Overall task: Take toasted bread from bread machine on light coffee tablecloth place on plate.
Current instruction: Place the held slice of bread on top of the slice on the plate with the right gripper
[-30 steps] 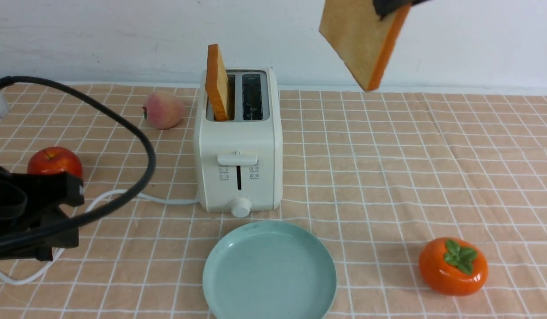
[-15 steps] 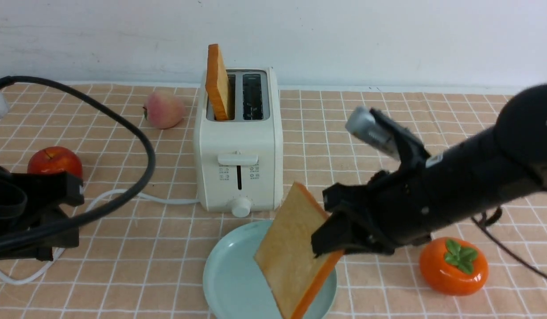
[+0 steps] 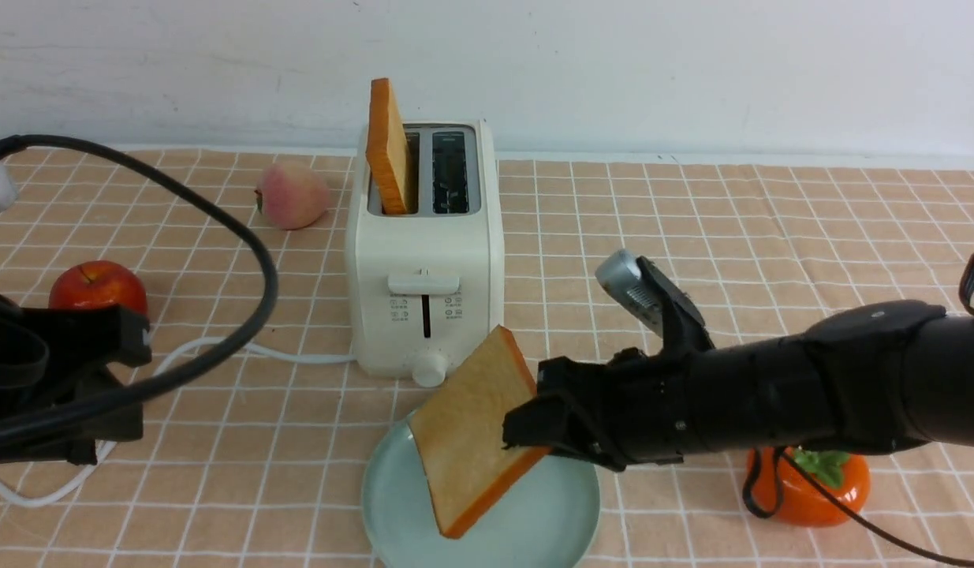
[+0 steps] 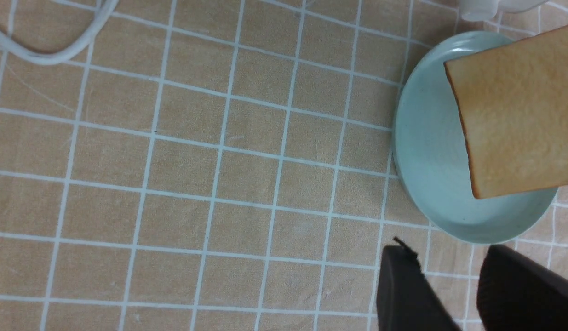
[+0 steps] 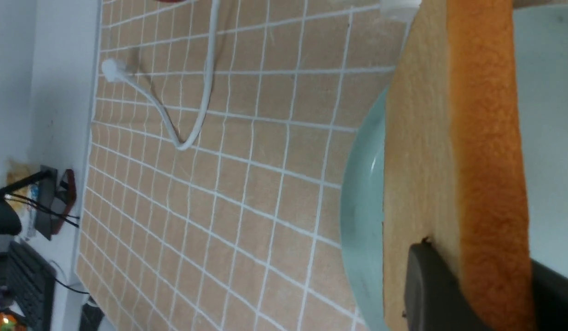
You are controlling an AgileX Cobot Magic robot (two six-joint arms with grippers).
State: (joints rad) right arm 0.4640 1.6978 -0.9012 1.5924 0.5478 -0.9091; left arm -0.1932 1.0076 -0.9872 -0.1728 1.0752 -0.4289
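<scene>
Nearby: plate [image 3: 390,491], persimmon [image 3: 819,491] (half hidden), apple [image 3: 98,286], peach [image 3: 291,195].

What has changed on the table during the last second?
The right gripper carried one slice of toast from high up down to just over the plate and tilted it flatter; it still grips the slice. The other slice stays upright in the toaster. The left gripper, apple and peach have not moved.
</scene>
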